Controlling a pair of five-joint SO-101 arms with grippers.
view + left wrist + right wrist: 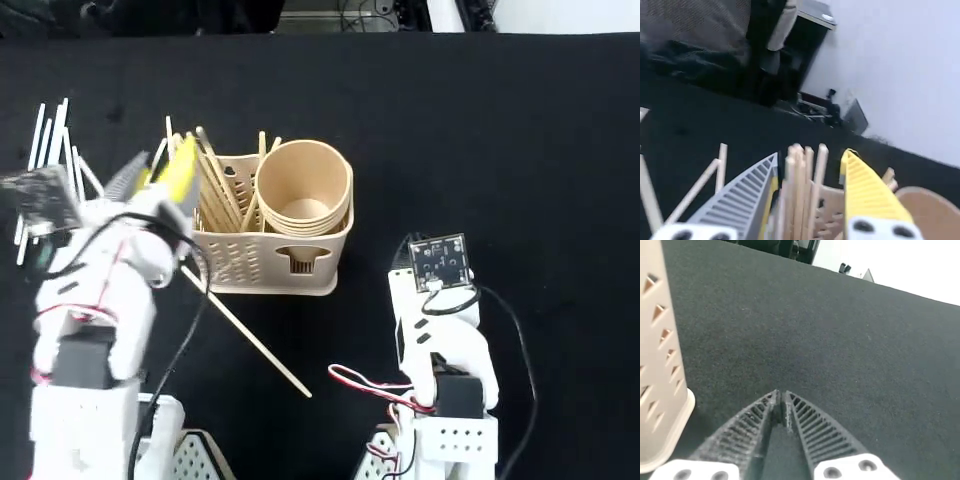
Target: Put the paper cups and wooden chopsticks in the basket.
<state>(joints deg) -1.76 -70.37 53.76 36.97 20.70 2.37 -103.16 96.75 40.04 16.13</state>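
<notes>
At centre-left of the black table (pixel 500 130) stands a beige slotted basket (pixel 265 260), upright.

Contents:
- Right compartment: a nested stack of paper cups (pixel 303 185), mouth upward, rim above the basket wall.
- Left compartment: a bundle of wooden chopsticks (pixel 215 190) standing on end and fanning out over the far-left corner.

Items outside the basket:
- One loose chopstick (pixel 250 335) lies flat on the table. It runs diagonally from the basket's near-left corner toward the near centre.
- A scatter of pale chopsticks (pixel 50 140) lies at the far left edge, well apart from the basket and partly under the left arm.

Left gripper (pixel 160 172): positioned at the basket's left side, over the chopstick compartment. In its wrist view the jaws are spread, with a grey finger on one side and a yellow finger on the other. The standing bundle rises between them. Contact between fingers and sticks cannot be confirmed.

Right gripper (pixel 780 401): sits low over bare table to the right of the basket, nothing in it. Its jaws are pressed together, tips meeting. The basket's right wall shows just beside it in the right wrist view.
</notes>
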